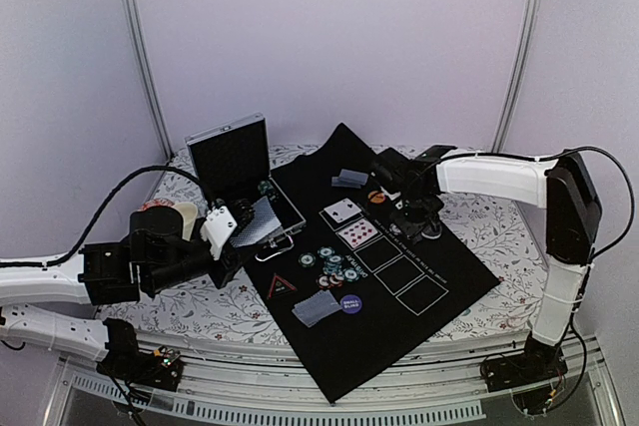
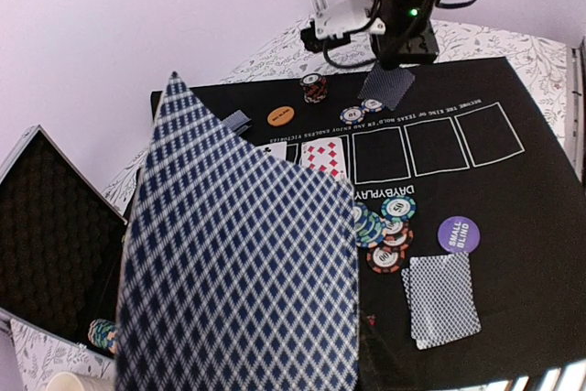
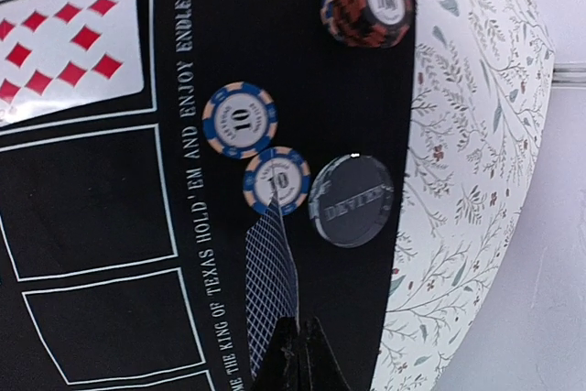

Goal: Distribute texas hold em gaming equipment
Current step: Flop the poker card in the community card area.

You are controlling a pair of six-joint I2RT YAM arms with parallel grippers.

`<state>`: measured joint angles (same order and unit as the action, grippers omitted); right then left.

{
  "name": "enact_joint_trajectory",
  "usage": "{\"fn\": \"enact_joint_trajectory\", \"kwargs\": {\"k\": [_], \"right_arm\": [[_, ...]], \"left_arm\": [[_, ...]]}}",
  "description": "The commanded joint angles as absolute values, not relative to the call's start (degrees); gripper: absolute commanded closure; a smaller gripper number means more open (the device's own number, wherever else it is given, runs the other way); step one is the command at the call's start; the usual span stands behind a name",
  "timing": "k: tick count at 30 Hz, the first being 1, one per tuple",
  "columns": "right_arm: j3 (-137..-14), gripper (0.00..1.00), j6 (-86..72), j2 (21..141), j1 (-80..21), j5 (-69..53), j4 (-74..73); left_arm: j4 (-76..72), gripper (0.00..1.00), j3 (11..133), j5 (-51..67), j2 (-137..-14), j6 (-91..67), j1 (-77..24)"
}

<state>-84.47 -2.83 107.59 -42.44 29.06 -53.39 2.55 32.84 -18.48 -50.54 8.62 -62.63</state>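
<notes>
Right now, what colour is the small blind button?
The button is purple; left wrist view shows it best.

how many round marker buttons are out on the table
3: an orange one at the mat's far end, a purple small-blind one beside the near face-down cards, a dark dealer one at the mat's right edge. Others may be hidden.

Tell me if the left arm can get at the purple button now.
Probably yes for reach: the purple button lies uncovered on the mat. But the left gripper is shut on a card, so it cannot grasp.
</notes>
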Motion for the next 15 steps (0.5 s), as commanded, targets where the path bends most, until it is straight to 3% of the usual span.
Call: {"fn": "enact_joint_trajectory", "kwargs": {"k": [1, 15], "right_arm": [[-89.33, 0.98, -8.06, 114.43, -46.5, 30.83, -59.47], [-96.51, 0.98, -8.04, 123.75, -49.17, 11.4, -56.88]], "left_arm": [[2.06, 0.66, 33.45, -18.22, -50.24, 8.9, -63.17], [2.46, 0.66, 33.06, -18.37, -49.31, 8.53, -63.15]]}}
